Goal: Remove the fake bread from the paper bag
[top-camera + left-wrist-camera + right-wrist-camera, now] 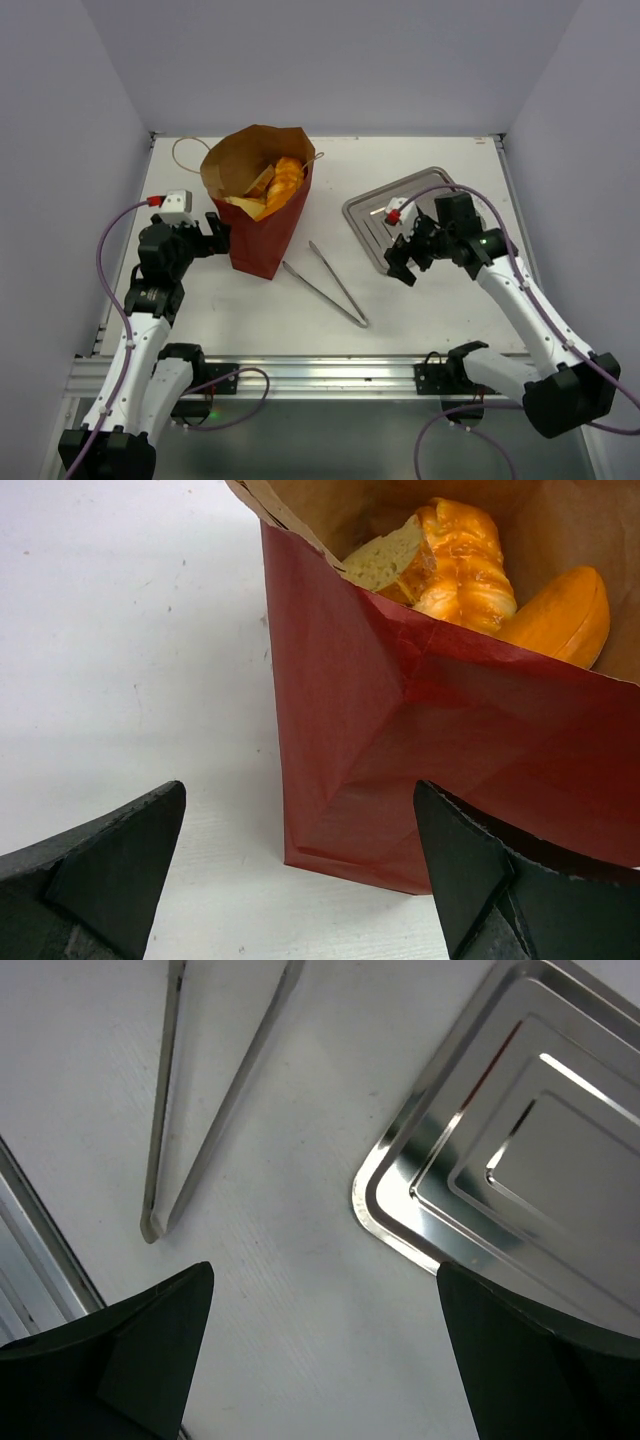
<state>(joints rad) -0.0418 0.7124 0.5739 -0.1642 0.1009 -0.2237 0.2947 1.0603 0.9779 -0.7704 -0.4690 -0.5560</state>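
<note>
The paper bag [262, 225] stands upright at the back left of the table, red outside and brown inside, its mouth open. The fake bread [278, 180] lies inside it. The left wrist view shows the bag's red wall [450, 730] with a braided loaf [462, 565], a pale slice [385, 558] and an orange roll [562, 615] above its rim. My left gripper [218, 233] is open and empty just left of the bag, well above the table; in its wrist view [300, 790] the jaws frame the bag's corner. My right gripper [400, 266] is open and empty over the table beside the tray, and it also shows in the right wrist view [325, 1270].
A rectangular steel tray [372, 222] lies right of the bag; its corner shows in the right wrist view [400, 1220]. Metal tongs [325, 283] lie on the table between bag and tray, also in the right wrist view [165, 1150]. A string handle [185, 150] trails behind the bag.
</note>
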